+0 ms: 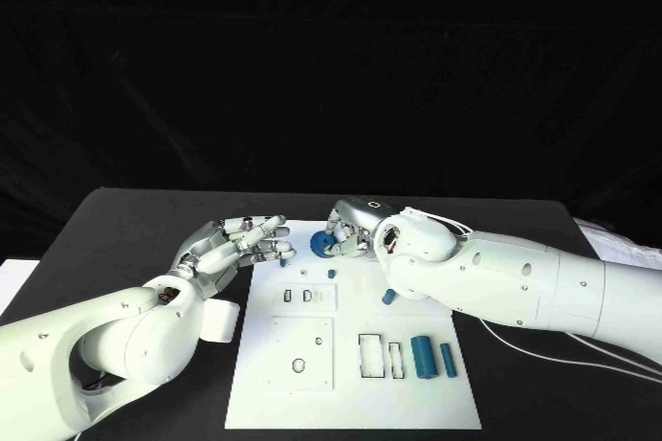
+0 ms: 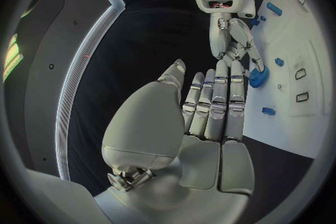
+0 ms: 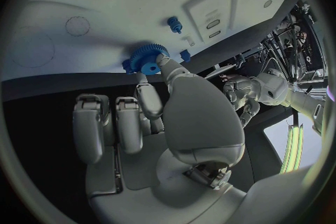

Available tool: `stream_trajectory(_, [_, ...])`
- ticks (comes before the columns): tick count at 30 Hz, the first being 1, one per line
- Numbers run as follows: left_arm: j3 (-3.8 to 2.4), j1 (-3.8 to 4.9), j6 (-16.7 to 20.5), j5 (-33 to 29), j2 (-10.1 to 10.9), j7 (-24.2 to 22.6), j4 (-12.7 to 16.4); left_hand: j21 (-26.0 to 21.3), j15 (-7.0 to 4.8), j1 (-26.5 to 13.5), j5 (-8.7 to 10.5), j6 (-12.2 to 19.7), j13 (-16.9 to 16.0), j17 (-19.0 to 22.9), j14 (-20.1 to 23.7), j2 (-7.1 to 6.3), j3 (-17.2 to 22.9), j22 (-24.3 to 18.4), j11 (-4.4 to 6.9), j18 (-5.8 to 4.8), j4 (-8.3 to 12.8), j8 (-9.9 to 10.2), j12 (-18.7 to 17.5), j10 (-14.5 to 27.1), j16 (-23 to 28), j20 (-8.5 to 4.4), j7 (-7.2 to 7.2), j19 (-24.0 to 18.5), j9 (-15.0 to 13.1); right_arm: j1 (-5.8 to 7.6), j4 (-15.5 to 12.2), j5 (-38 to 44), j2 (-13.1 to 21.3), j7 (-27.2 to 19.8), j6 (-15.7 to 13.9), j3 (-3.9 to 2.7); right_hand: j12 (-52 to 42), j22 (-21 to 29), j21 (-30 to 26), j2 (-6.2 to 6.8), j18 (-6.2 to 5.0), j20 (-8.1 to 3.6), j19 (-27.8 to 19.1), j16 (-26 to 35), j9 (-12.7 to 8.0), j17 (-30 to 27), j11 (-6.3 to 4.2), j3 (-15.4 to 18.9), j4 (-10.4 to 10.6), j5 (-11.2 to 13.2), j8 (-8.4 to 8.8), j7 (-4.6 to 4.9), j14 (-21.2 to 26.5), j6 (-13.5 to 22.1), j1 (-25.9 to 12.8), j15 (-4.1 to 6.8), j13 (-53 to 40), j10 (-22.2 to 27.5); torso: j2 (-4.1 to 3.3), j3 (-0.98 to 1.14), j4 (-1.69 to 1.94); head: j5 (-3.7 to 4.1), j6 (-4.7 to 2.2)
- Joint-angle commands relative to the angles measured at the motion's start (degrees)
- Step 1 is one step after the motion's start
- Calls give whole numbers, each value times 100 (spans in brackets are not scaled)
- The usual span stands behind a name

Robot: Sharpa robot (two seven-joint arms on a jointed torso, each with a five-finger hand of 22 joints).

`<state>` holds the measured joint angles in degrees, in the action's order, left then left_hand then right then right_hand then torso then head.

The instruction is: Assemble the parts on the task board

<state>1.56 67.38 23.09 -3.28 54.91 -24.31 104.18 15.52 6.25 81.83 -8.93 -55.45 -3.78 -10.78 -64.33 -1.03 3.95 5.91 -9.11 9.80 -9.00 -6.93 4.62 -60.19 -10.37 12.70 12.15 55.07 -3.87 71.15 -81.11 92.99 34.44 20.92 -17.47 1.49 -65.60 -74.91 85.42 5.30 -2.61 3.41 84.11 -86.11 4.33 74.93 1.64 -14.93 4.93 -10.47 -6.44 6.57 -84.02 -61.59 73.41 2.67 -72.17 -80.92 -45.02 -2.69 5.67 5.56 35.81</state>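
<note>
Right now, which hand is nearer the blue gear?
The right hand: its fingertips touch the blue gear at the board's far end. The left hand hovers open, apart beside it.

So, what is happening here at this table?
A two-armed robot is assembling small blue parts on a white board. Its right hand pinches a blue gear at the far edge of the board. The left hand hovers beside it with fingers spread, holding nothing. Two blue cylinders lie on the near right of the board, and a small blue peg sits near the middle.
</note>
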Motion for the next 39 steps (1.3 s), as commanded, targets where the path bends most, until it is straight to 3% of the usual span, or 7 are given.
stream_trajectory(1, [-4,6,-121,-9,-9,-23,14,-31,30,9,36,-6,-7,-5,-15,52,4,-9,-31,72,38,29,-30,-13,33,17,24,33,2,-17,46,93,-39,31,139,7,102,-494,37,19,51,12,144,11,-31,686,13,9,33,84,71,33,-443,121,-91,-22,57,67,-4,2,-4,-6,4])
stream_trajectory(13, [-4,6,-118,-9,-4,-16,19,-32,30,9,37,-5,-7,-6,-15,52,4,-9,-32,72,39,30,-31,-12,34,17,24,34,2,-28,96,80,-79,-22,150,15,451,-485,28,235,48,110,128,-1,-62,719,130,306,221,280,291,151,-445,601,-297,-126,214,204,-2,4,-7,-6,26])
stream_trajectory(26, [-4,6,-107,-9,3,-12,20,-34,30,8,42,-1,-6,-10,-16,51,2,-12,-33,72,43,35,-38,-8,40,17,26,35,3,-29,89,-118,-45,-63,227,16,402,-515,40,175,53,132,139,-10,-38,739,135,458,420,214,253,148,-448,573,-360,-137,150,174,-4,5,-8,-2,31])
stream_trajectory(29, [-4,6,-108,-9,2,-13,20,-34,30,8,42,-1,-6,-10,-16,51,2,-12,-33,72,43,35,-38,-8,40,17,26,35,3,-29,64,-185,7,-91,23,16,369,-524,44,130,54,131,142,-13,-36,746,131,477,474,98,252,145,-449,559,-363,-135,116,159,-3,7,-7,9,30])
stream_trajectory(31, [-4,6,-111,-9,2,-15,16,-34,30,8,42,-1,-6,-10,-16,51,2,-12,-33,72,43,35,-38,-8,40,17,26,35,3,-29,-13,-324,130,-215,-346,14,326,-534,49,91,56,126,147,-17,-35,753,124,467,482,-109,255,141,-451,550,-309,-129,75,138,-3,7,-6,20,20])
stream_trajectory(35, [-4,6,-111,-9,23,-20,9,-34,30,8,42,-1,-6,-10,-16,51,2,-12,-33,72,43,35,-38,-8,40,17,26,35,3,-10,-293,-881,557,-799,-852,-10,248,-543,53,68,57,120,151,-16,-36,752,118,427,403,-213,256,138,-451,537,-159,-123,7,107,0,17,-34,9,1])
stream_trajectory(39, [-4,7,-114,-9,51,-30,-2,-36,31,7,44,3,-5,-12,-17,51,0,-13,-35,71,46,39,-42,-5,43,17,28,36,4,67,-584,-1663,1115,-1607,-798,-27,218,-557,58,60,60,120,153,-17,-38,756,120,381,251,-104,261,146,-450,535,48,-124,-34,104,6,29,-92,16,-36])
